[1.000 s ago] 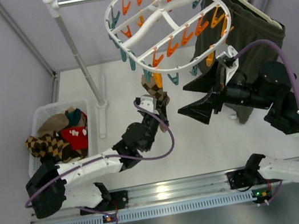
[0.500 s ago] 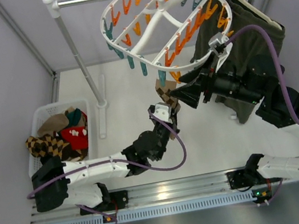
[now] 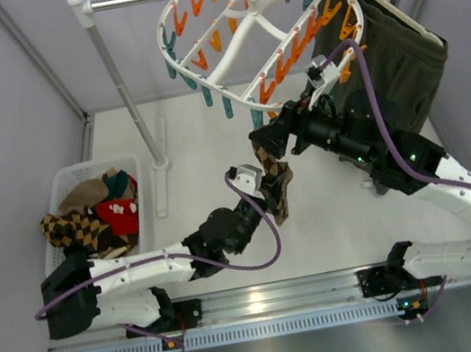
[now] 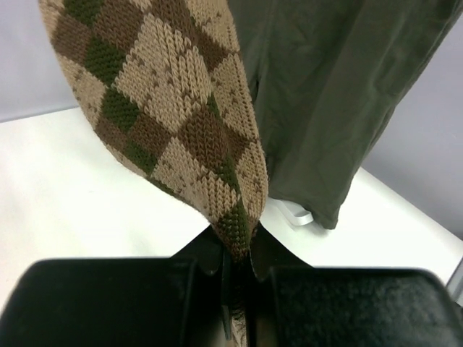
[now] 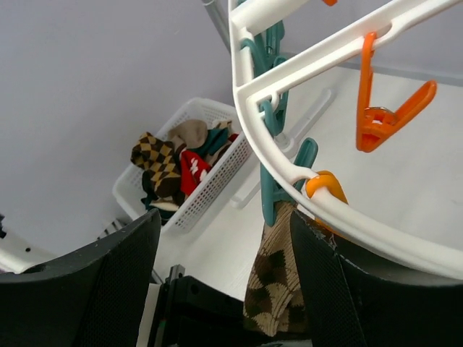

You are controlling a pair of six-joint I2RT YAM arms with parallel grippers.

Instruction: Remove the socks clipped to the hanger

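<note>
Nearly there, by the look of it: you have one sock (image 3: 275, 180) left on the hanger (image 3: 253, 4), and every other clip that shows on the white frame hangs empty. A heap of socks (image 3: 96, 214), argyle, red and teal among them, lies in the white basket (image 3: 57, 175) on the tabletop at the left, so I judge most of the job done.

The last sock is a brown-and-tan argyle knit with dark green diamonds. It hangs from the near rim of the hanger, close under a teal clip (image 5: 269, 191) and an orange clip (image 5: 325, 189); I cannot tell which of the two bites it. It drapes long and limp, soft enough to stretch before it slips free.

Your left end effector (image 4: 235, 253) is closed on the sock's middle, the knit pinched between its pads. Your right end effector (image 5: 224, 224) is up at the rim with its fingers standing apart on either side of the clip and the sock's top; whether they touch the clip is not clear.

What remains, as I read it, is to spring that clip, draw the sock clear and carry it to the basket. The green shorts (image 3: 388, 58) hang just behind and are not yours to take.
</note>
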